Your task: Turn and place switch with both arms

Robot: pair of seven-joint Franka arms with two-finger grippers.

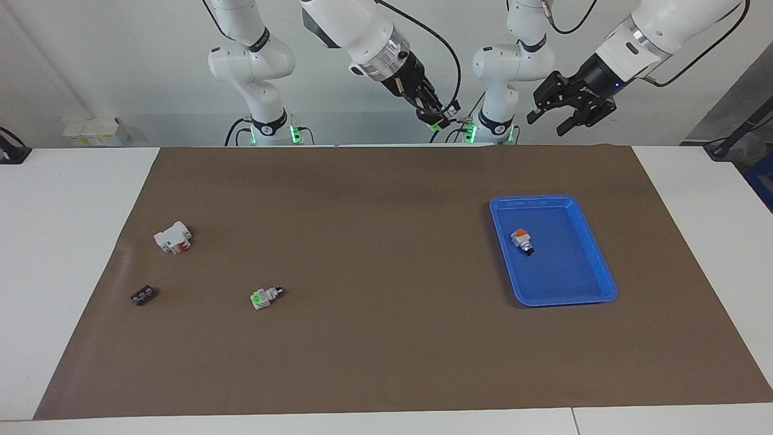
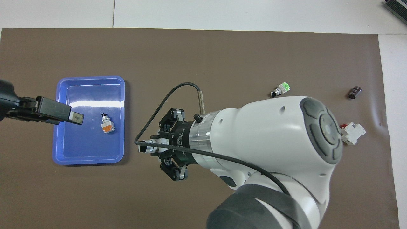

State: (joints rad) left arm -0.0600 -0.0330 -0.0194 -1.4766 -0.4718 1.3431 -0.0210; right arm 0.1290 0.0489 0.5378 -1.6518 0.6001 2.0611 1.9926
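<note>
"What is lying toward the right arm's end of the worktop [image 1: 72, 241]?"

"A white-and-red block [image 1: 174, 237], a small black part [image 1: 142, 296] and a brighter green switch [image 1: 263, 298] are sitting on the brown mat [image 1: 374, 254]; I am leaving them alone, since none of them is my piece."

"And the switch [image 2: 144, 148] itself?"

"The right gripper [image 1: 441, 115] is clenching it by the body, up in the air over the mat; the silver-and-black tip is sticking out toward the left arm, which I judge is meant to give that arm something to take."

"Is the left one taking it?"

"Not yet; the left gripper [image 1: 570, 112] is hanging released and empty, high over the blue tray [image 1: 604, 284], well apart from the switch; an orange-topped switch [image 1: 522, 240] is already lying in that tray, so I am reckoning mine belongs there too."
</note>
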